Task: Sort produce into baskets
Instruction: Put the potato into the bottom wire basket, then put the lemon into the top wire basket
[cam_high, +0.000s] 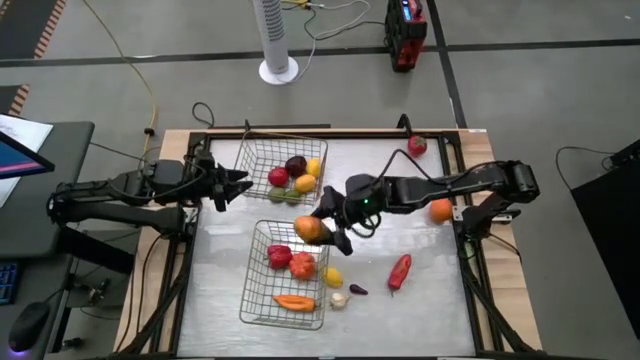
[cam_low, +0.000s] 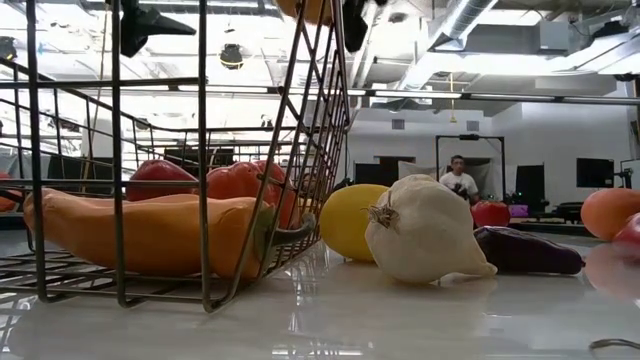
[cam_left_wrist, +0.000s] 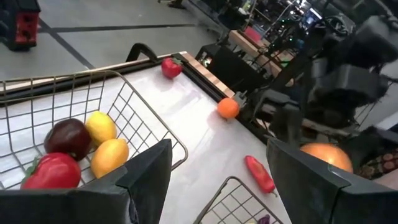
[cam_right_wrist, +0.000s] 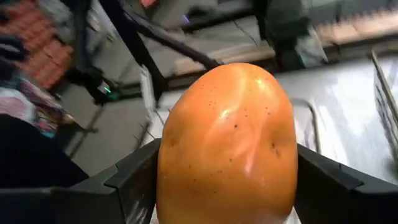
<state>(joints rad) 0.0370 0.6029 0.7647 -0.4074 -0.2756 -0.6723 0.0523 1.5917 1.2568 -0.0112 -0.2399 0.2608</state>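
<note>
Over the near basket (cam_high: 255, 300) at its one-o'clock corner, the right gripper (cam_high: 322, 229) clamps an orange fruit (cam_high: 311, 230) — likely positioned for dropping; left gripper (cam_high: 238, 187) waits agape.

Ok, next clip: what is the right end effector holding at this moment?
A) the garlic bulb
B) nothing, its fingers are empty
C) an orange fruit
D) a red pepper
C: the right end effector is clamped on an orange fruit, which sits between its fingers in the right wrist view, over the top edge of the nearer basket.
</note>
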